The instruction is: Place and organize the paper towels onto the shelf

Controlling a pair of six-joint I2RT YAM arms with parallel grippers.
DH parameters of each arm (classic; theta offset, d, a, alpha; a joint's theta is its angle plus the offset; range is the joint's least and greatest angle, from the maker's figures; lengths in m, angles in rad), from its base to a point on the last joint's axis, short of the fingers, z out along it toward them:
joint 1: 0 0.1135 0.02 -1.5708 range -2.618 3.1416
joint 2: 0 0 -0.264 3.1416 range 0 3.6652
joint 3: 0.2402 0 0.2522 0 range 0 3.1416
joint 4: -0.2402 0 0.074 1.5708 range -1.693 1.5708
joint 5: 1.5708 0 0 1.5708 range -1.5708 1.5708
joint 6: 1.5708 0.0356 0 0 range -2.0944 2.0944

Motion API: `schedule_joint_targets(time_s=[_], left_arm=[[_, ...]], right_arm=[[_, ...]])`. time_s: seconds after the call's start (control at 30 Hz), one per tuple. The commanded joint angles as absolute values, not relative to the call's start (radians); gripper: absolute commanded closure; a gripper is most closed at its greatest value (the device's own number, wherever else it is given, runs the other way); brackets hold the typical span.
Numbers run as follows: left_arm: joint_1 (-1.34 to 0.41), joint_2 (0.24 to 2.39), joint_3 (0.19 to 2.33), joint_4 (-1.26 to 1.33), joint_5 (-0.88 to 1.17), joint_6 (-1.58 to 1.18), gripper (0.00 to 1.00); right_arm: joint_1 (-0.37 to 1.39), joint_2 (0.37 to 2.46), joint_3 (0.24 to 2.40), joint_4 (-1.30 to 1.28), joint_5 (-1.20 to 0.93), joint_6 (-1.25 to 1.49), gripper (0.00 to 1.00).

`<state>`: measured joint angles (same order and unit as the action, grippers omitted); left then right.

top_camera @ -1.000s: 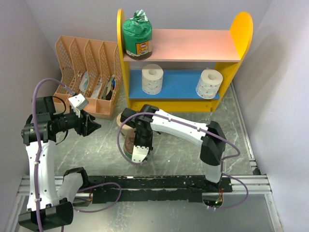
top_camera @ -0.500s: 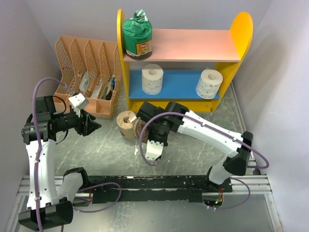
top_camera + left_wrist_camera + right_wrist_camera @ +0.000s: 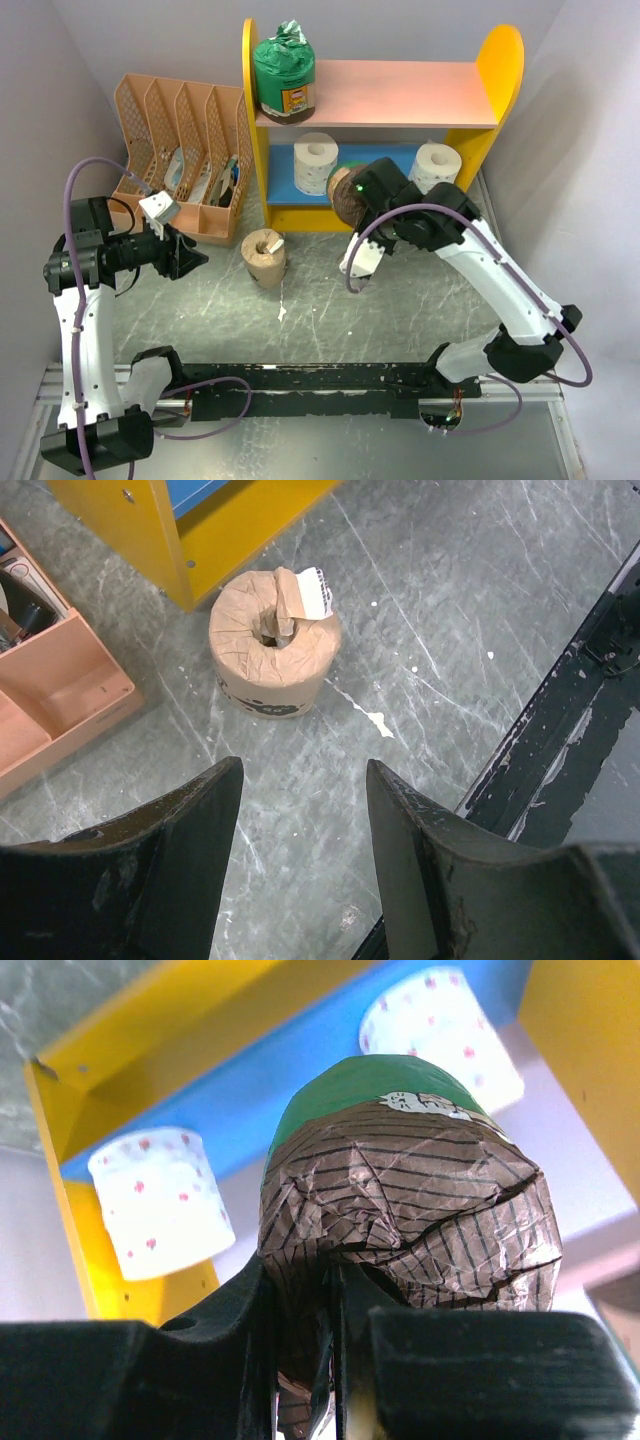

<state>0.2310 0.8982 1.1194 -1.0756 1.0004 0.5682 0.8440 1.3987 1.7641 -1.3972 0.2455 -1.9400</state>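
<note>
Right end effector (image 3: pixel 335 1300) is clamping the green-wrapped roll (image 3: pixel 410 1190); the blue board of the shelf (image 3: pixel 250 1110) is sitting just beyond it, white rolls (image 3: pixel 160 1200) flanking. Left end effector (image 3: pixel 302 780) is hovering, jaws apart, tan roll (image 3: pixel 272 645) standing ahead of it on desk (image 3: pixel 450 610).

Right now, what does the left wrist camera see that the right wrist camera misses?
Only left wrist: the tan roll standing on the table, a corner of the peach organizer, the open left gripper. Only right wrist: the green-wrapped roll clamped in the right gripper, two white rolls on the blue board. Both: the shelf, its yellow frame.
</note>
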Motion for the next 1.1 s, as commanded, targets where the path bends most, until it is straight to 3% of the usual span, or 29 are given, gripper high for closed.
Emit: schedule_joint_targets(time_s=[0.0, 0.67, 0.9, 1.07], left_arm=[[0.253, 0.898, 1.124, -1.081, 1.052, 0.584, 0.36], [0.267, 0.916, 1.132, -1.097, 1.083, 0.599, 0.35], [0.268, 0.912, 1.135, -1.109, 1.097, 0.616, 0.35], [0.267, 0.905, 1.136, -1.118, 1.105, 0.627, 0.35]], right_arm=[[0.795, 1.347, 1.871, -1.38, 0.353, -1.994, 1.0], [0.702, 1.359, 2.191, -1.369, 0.471, -2.082, 1.0], [0.685, 1.462, 2.277, -1.373, 0.387, -2.087, 1.0], [0.572, 1.58, 2.408, -1.372, 0.287, -2.169, 1.0]])
